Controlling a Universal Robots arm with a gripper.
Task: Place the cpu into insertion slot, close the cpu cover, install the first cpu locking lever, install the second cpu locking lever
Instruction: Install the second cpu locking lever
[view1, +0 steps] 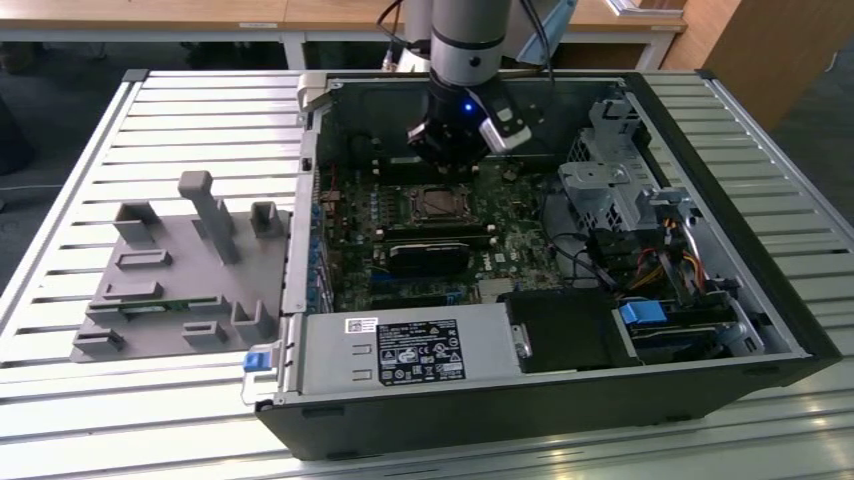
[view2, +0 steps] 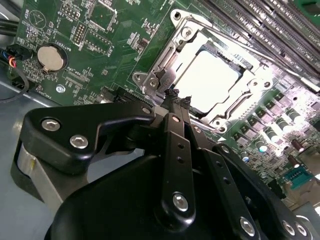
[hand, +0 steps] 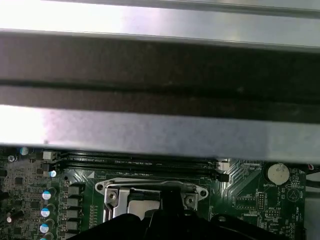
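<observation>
Gripper (view2: 176, 97), black, jaws pressed together on nothing, hangs just beside the thin silvery metal cpu cover (view2: 165, 67). Second wrist view shows the dull silver-grey square cpu (view2: 207, 80) under that frame, seemingly seated in the socket; ext. view shows the open black computer case (view1: 534, 400).

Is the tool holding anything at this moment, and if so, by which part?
Nothing is held. The tool has its fingers closed together with nothing between them, tips at the edge of the cpu cover, which is down over the cpu.
</observation>
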